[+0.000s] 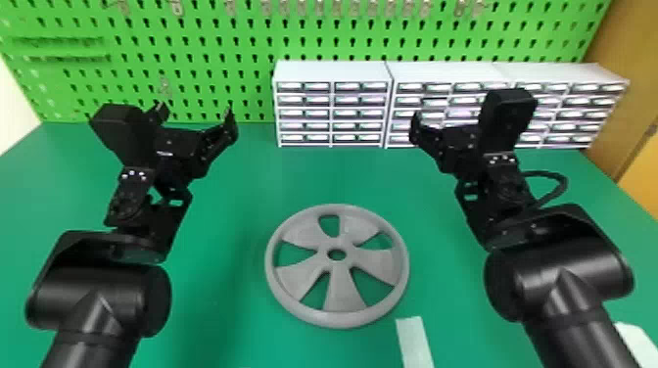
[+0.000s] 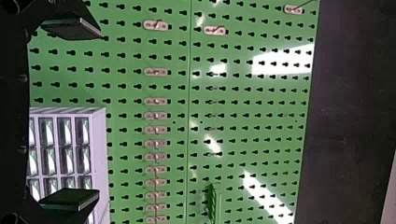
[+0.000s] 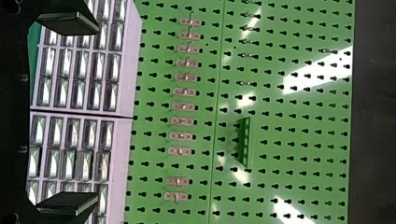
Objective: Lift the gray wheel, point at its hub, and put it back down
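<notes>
The gray wheel [image 1: 342, 292] lies flat on the green table [image 1: 220, 313], centred between the two arms, its hub hole facing up. My left gripper [image 1: 196, 113] is raised beyond the wheel on the left side, apart from it. In the left wrist view the left gripper [image 2: 84, 114] is open, its two fingers wide apart with nothing between. On the right side, my right gripper [image 1: 422, 128] is also held up and away from the wheel. The right wrist view has the right gripper [image 3: 81, 114] open and holding nothing.
White drawer cabinets [image 1: 333, 71] stand along the back of the table before a green pegboard [image 1: 196, 44]. A pale strip [image 1: 414, 342] lies near the front, just right of the wheel. Another white item [image 1: 639, 342] is at the right front, beside the right arm.
</notes>
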Controlling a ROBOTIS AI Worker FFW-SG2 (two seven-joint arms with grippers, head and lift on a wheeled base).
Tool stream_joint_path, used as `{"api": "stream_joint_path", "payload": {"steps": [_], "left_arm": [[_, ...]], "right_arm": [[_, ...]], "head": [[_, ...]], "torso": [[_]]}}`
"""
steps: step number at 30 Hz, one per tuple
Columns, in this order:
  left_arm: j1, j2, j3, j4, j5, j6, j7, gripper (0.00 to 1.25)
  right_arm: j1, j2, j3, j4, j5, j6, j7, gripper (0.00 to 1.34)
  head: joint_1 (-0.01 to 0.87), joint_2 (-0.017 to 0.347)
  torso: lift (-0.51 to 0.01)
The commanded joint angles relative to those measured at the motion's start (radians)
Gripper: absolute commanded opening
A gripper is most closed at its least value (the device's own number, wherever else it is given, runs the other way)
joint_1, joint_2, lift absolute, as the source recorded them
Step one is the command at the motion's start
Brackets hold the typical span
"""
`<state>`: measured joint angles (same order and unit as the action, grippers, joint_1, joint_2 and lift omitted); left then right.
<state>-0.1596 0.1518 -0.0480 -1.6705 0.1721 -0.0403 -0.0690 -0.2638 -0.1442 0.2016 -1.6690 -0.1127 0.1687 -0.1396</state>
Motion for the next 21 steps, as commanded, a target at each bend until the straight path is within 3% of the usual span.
{"api": "stream_joint_path", "payload": {"steps": [1,21], "left_arm": [[0.000,0.000,0.000,0.000,0.001,0.000,0.000,1.16],[0.003,0.002,0.000,0.000,0.001,0.000,0.000,1.16]], "right_arm": [[-0.002,0.000,0.001,0.000,-0.001,0.000,0.000,1.28],[-0.009,-0.002,0.004,-0.015,-0.018,0.044,-0.002,1.27]], "head": [[0.692,0.048],[0.692,0.048]], "torso": [[-0.088],[-0.088]]}}
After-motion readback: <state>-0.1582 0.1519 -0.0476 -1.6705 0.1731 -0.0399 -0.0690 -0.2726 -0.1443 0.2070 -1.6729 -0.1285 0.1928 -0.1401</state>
